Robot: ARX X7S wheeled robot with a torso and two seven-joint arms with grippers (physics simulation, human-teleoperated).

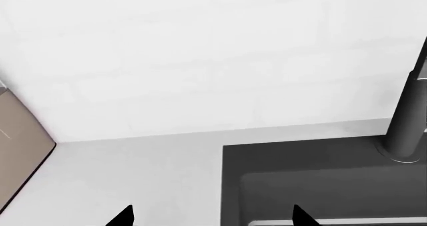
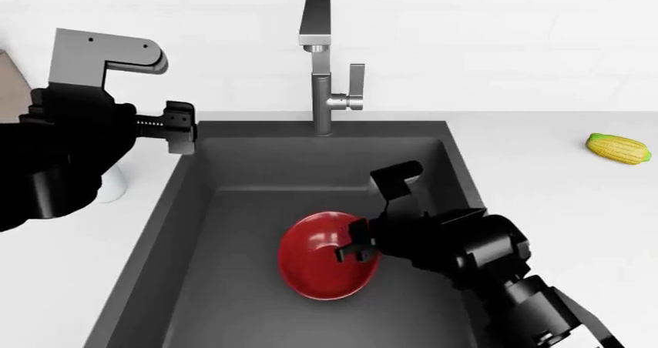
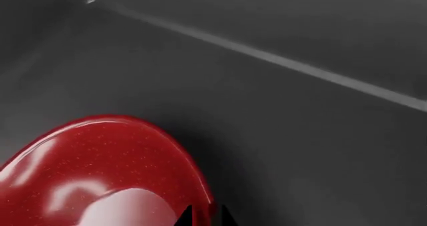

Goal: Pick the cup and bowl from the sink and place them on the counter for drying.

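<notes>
Between the right gripper's [image 2: 355, 244] nearly closed tips sits the bowl's [image 2: 313, 259] rim, so I'd lift straight, slowly, clearing the sink [image 2: 257, 163] wall.

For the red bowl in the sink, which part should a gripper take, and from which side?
Probably the bowl's thin rim on its right edge, where the right gripper already sits, one finger inside and one outside. The smooth, wide body looks too broad to span, and it lies within the sink, so come from above.
</notes>
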